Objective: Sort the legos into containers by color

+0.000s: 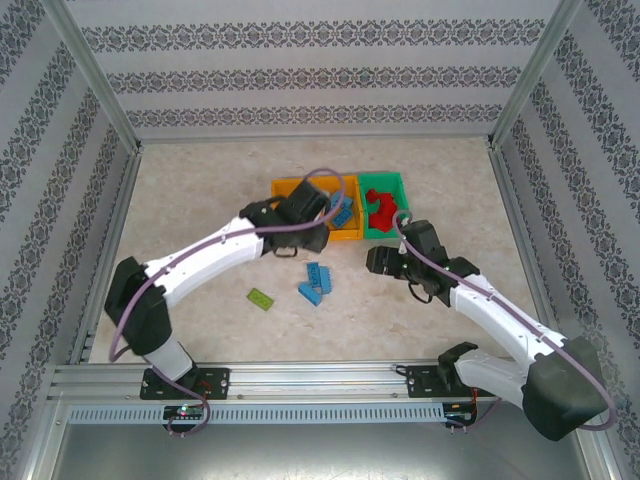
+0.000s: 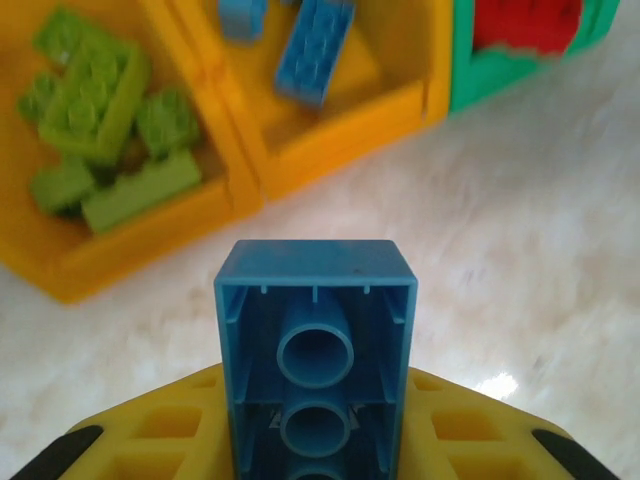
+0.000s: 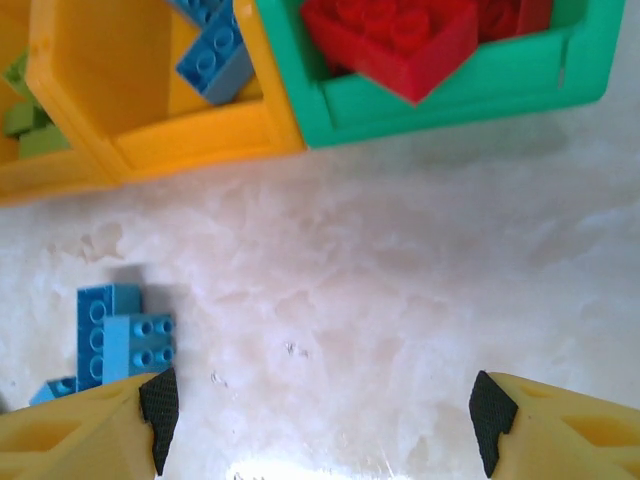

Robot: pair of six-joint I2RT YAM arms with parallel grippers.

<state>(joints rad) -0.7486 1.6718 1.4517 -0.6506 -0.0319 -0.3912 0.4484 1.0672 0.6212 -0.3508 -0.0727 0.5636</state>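
My left gripper [image 2: 315, 410] is shut on a blue lego [image 2: 315, 340], whose hollow underside faces the camera, just in front of the containers. The left orange bin [image 2: 60, 270] holds lime green legos [image 2: 100, 130]. Blue legos [image 2: 312, 50] lie in the middle orange bin [image 2: 340, 130], and the green bin [image 3: 450, 100] has red legos [image 3: 400, 35]. My right gripper [image 3: 325, 425] hovers open over bare table in front of the green bin, with nothing between its pads [image 3: 158, 410]. Loose blue legos [image 1: 315, 283] and one green lego [image 1: 262, 297] lie on the table.
The bins [image 1: 345, 236] sit in a row at mid-table, and my left arm [image 1: 200, 260] covers part of the left one. Patterned walls and metal frame posts [image 1: 110, 110] enclose the table. The loose blue legos [image 3: 120, 335] lie just left of my right gripper.
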